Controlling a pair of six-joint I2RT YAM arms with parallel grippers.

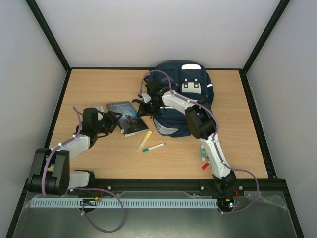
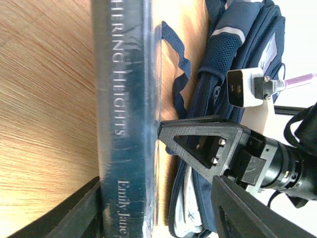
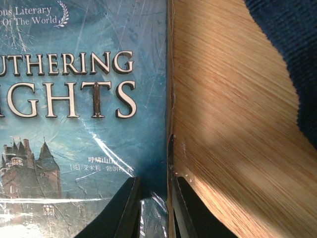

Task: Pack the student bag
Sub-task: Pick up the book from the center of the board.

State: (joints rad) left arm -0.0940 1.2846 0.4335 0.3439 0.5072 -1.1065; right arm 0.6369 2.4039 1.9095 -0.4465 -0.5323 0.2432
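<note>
Currently the wooden counter (image 1: 99, 158) is carrying everything. The student bag (image 1: 176, 67), the biggest item, is lying at about 1 o'clock from the counter's middle, well back from the arm bases, with its grey-white patch facing up. At 9 o'clock from the bag a blue book (image 1: 126, 116), titled Wuthering Heights, is sitting between the two arms. The right fingers (image 3: 130, 208) are standing nearly together over the book's 3 o'clock edge and appear to be pinching it, though the wrist view is cropping the contact. The left fingers (image 2: 74, 218) are standing apart, straddling the book from its 9 o'clock side, one close against the spine and the other clear of it. At 5 o'clock from the book a yellow highlighter (image 1: 144, 141) and a green-tipped pen (image 1: 153, 147) are lying just beside each other. A red marker (image 1: 205, 165) is lying near the right arm.
</note>
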